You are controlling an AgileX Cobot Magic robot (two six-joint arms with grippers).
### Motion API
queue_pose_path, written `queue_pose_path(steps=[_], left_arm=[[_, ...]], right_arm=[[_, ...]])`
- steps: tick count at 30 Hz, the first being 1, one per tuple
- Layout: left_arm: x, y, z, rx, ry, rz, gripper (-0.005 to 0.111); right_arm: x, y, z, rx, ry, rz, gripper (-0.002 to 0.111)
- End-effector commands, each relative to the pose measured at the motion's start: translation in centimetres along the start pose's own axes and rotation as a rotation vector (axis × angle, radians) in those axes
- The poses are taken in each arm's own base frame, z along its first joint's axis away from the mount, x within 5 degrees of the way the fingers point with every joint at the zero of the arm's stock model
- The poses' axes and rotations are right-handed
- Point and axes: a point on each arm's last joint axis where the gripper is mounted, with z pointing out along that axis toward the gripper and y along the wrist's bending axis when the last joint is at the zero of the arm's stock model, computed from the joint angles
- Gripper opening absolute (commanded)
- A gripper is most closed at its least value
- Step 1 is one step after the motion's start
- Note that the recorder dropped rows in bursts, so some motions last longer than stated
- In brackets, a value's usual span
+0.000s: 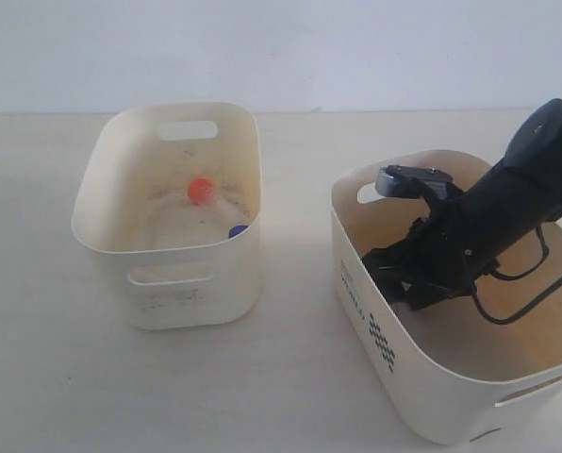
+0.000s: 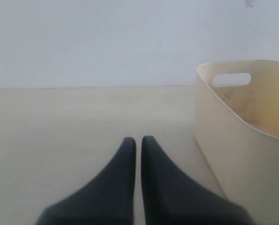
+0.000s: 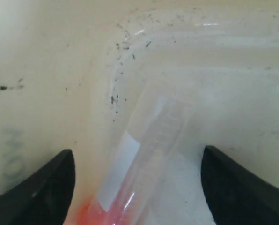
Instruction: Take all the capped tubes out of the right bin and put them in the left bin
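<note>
Deep in the right bin [image 1: 394, 368], which has black dot print on its side, my right gripper [image 1: 391, 274] points at the floor. In the right wrist view this gripper [image 3: 137, 152] is open. A clear capped tube [image 3: 153, 140] lies on the bin floor [image 3: 233, 70] between the fingers, untouched, with its orange cap [image 3: 90, 213] nearest the camera. The left bin [image 1: 168, 283] holds an orange-capped tube [image 1: 202, 191] and a blue cap [image 1: 237, 230]. My left gripper [image 2: 138, 139] is shut on nothing above the table, beside the left bin [image 2: 242, 154]. It is out of the exterior view.
The two bins stand apart on a pale tabletop [image 1: 300, 283] with a strip of bare table between them. A white wall [image 1: 281, 47] runs behind. The right arm's black cable [image 1: 517, 297] loops inside the right bin.
</note>
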Motion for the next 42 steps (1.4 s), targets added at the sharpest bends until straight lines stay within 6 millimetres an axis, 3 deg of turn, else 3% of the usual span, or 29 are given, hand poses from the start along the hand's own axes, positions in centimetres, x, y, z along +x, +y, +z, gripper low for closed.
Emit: queue_pose_path(steps=[1,8,22,26,34,42], left_arm=[[-0.2,0.0,0.0,0.001,-0.007,-0.018,0.004],[-0.2,0.0,0.0,0.001,-0.007,-0.018,0.004],[-0.2,0.0,0.0,0.001,-0.007,-0.018,0.004],[-0.2,0.0,0.0,0.001,-0.007,-0.018,0.004],[-0.2,0.0,0.0,0.001,-0.007,-0.018,0.004],[-0.2,0.0,0.0,0.001,-0.007,-0.018,0.004]], right_arm=[[0.3,-0.7,1.5,0.005,0.039,0.012,0.071],[0.3,-0.9,1.6,0.018,0.034,0.005,0.067],[0.3,-0.9,1.6,0.018,0.039,0.0,0.0],[0.2,-0.8,1.2,0.022,0.023,-0.005,0.0],[-0.7,0.7,-2.2,0.03,-0.089,-0.05,0.0],[-0.9,1.2,-3.8,0.046,-0.145,-0.069,0.0]])
